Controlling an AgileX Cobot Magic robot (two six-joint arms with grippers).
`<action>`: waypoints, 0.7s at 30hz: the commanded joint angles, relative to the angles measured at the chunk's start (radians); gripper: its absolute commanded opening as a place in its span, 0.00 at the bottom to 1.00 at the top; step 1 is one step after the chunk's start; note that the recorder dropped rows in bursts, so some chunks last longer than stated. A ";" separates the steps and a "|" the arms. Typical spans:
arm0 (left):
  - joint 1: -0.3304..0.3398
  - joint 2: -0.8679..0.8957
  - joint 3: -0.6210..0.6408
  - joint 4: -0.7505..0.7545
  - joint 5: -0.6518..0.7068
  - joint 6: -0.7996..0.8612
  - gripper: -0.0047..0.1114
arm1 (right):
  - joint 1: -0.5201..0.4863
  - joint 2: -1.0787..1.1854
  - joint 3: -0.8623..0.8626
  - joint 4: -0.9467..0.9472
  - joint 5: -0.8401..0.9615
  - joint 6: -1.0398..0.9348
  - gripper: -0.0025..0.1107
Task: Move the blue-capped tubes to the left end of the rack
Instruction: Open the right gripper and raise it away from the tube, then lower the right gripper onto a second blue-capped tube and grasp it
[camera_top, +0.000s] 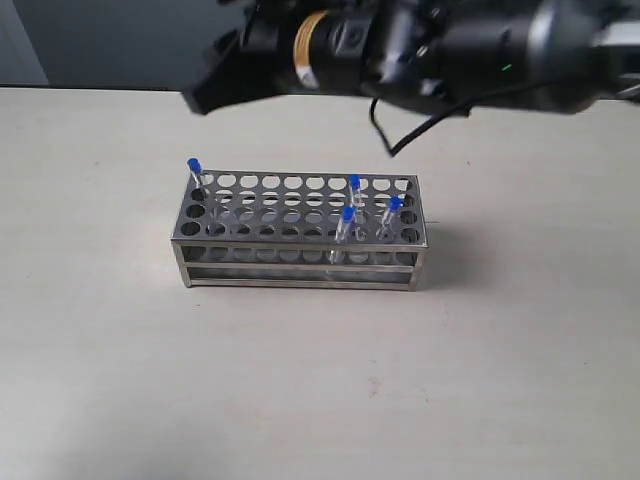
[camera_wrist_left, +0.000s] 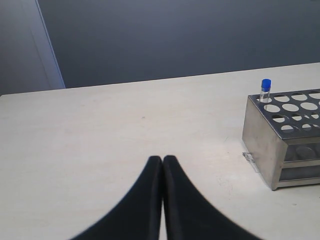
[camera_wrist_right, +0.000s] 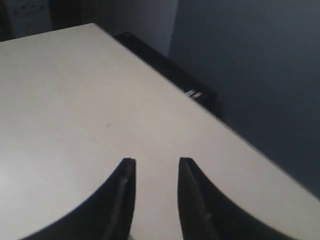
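Observation:
The shiny metal rack (camera_top: 298, 262) stands mid-table. One blue-capped tube (camera_top: 195, 168) sits in its far left corner hole. Three more blue-capped tubes (camera_top: 354, 184), (camera_top: 348, 216), (camera_top: 394, 205) stand near the right end. My left gripper (camera_wrist_left: 162, 159) is shut and empty, low over bare table. The rack's left end (camera_wrist_left: 272, 150) and its corner tube (camera_wrist_left: 265, 89) lie off to its side, well apart. My right gripper (camera_wrist_right: 156, 162) is open with nothing between its fingers, above bare table near the far edge. No gripper touches a tube.
A black arm (camera_top: 420, 45) reaches in from the right across the top of the exterior view, high above and behind the rack, with a black cable (camera_top: 400, 135) hanging from it. A dark wall (camera_wrist_left: 175, 35) lies behind the table's far edge.

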 joint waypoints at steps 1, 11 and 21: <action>-0.004 0.003 -0.005 -0.005 -0.012 -0.001 0.05 | -0.038 -0.194 0.045 -0.022 0.234 -0.038 0.31; -0.004 0.003 -0.005 -0.002 -0.012 -0.001 0.05 | -0.199 -0.464 0.544 0.053 -0.127 0.067 0.41; -0.004 0.003 -0.005 -0.002 -0.012 -0.001 0.05 | -0.235 -0.197 0.683 0.811 -0.501 -0.618 0.41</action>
